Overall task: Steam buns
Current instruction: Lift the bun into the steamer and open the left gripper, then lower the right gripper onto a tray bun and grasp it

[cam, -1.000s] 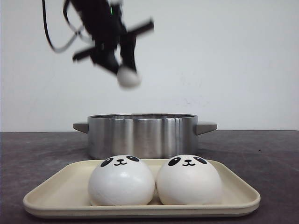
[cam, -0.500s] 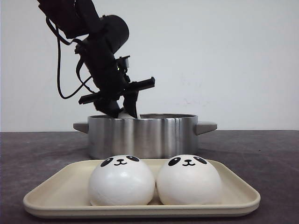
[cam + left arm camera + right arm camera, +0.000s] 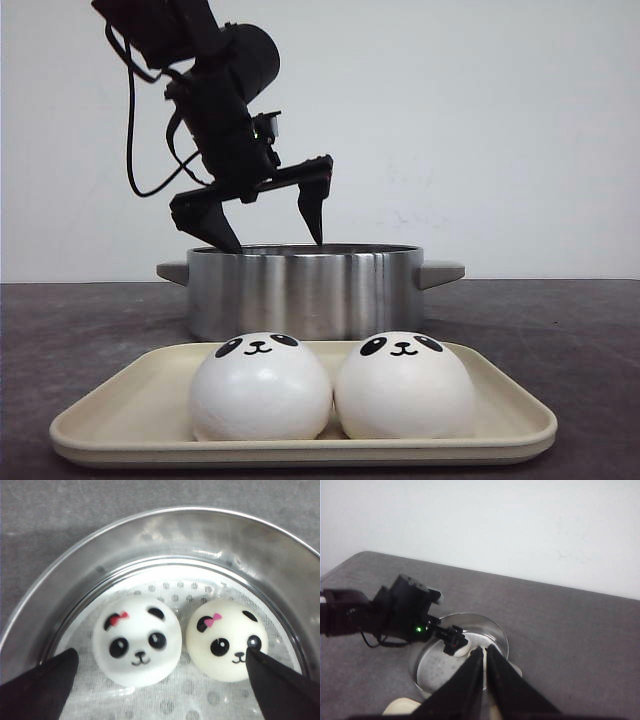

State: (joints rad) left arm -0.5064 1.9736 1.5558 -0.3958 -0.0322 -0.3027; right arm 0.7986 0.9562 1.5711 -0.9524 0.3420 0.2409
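Note:
Two panda buns (image 3: 260, 388) (image 3: 404, 385) sit side by side on the beige tray (image 3: 300, 447) at the front. Two more buns, one with a red bow (image 3: 137, 640) and one with a pink bow (image 3: 226, 639), lie on the perforated rack inside the steel pot (image 3: 305, 290). My left gripper (image 3: 272, 240) is open and empty just above the pot's rim; in the left wrist view it (image 3: 161, 654) straddles the red-bow bun without touching it, one fingertip (image 3: 265, 672) over the pink-bow bun's edge. My right gripper (image 3: 483, 652) is shut and empty, high above the pot (image 3: 437, 667).
The pot has side handles (image 3: 442, 272) and stands behind the tray on a dark grey table (image 3: 560, 330). A white wall (image 3: 480, 120) is behind. The left arm's cable (image 3: 135, 150) loops beside it. A tray corner (image 3: 402, 708) shows in the right wrist view.
My left gripper came down from high up with a bun, lowered it into the pot, let it go, and now stands open just above the rim.

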